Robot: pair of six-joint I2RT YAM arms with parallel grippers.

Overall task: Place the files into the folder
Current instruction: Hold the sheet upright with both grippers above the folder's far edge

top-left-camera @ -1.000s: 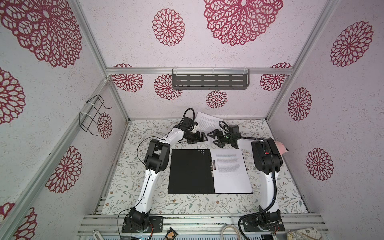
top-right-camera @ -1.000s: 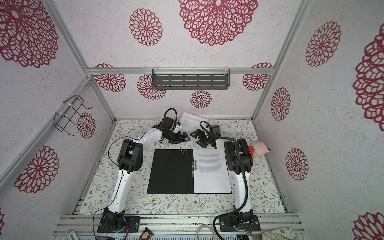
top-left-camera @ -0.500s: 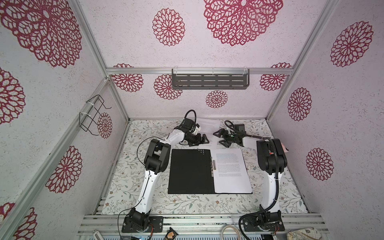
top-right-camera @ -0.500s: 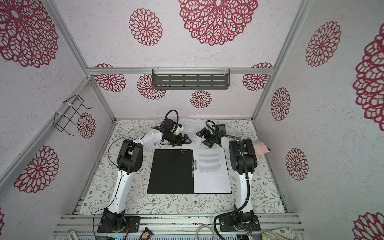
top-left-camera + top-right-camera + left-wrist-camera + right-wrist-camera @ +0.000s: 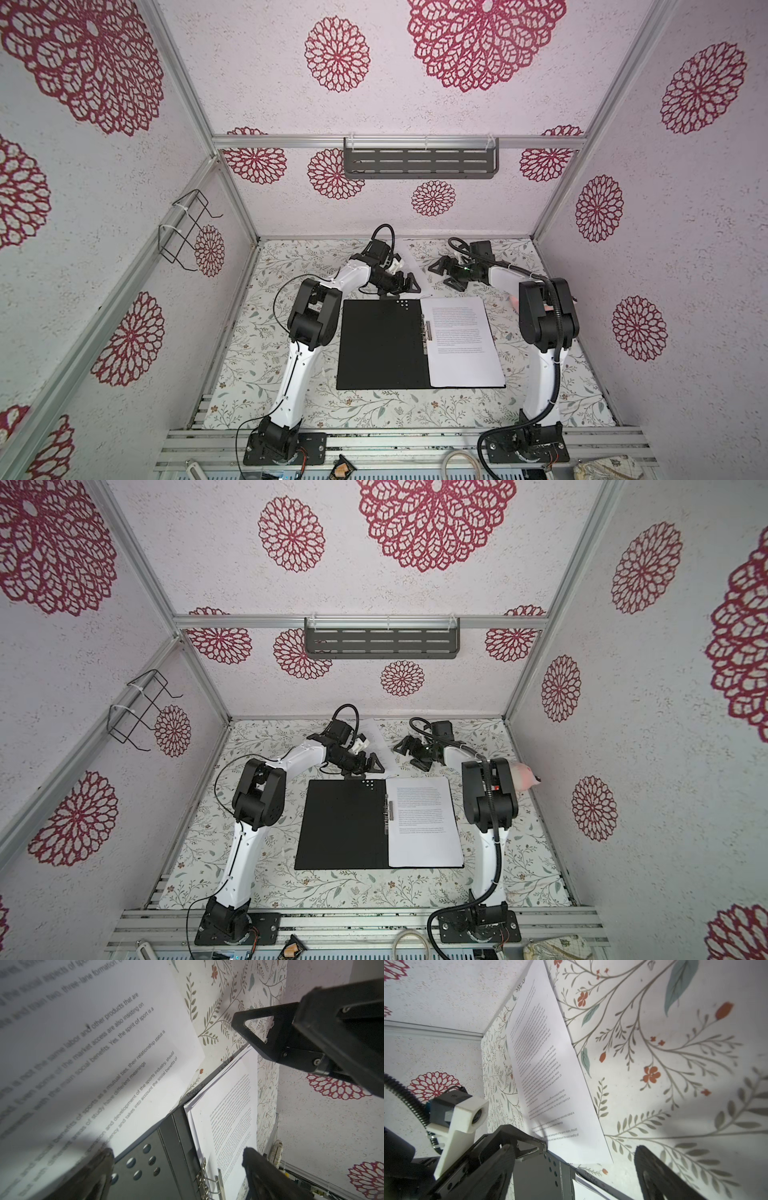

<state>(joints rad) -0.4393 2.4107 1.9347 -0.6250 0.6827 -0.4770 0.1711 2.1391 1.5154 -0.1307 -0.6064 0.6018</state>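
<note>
White paper is found in two places: one loose sheet (image 5: pixel 412 266) lies just beyond the far edge of the one open folder (image 5: pixel 380 345), its long axis slanting toward the back wall, and one stack (image 5: pixel 461 340) (its sheets cannot be counted) lies on the folder's right half. The left gripper (image 5: pixel 405 286) is judged nearer, over the sheet's near end, with the right gripper (image 5: pixel 442 276) just beside its long edge. Both are spread wide, and nothing is gripped.

On my feed I see a pale surface (image 5: pixel 286 266) printed with leafy sprigs and small red flowers, and white textured walls (image 5: pixel 685 257) bearing crimson lace rosettes (image 5: pixel 337 54). A slotted grey metal shelf (image 5: pixel 419 164) is mounted on the back wall and a black wire rack (image 5: pixel 183 232) on the left one. In a top view, a soft pink lump (image 5: pixel 524 776) lies by the right wall.
</note>
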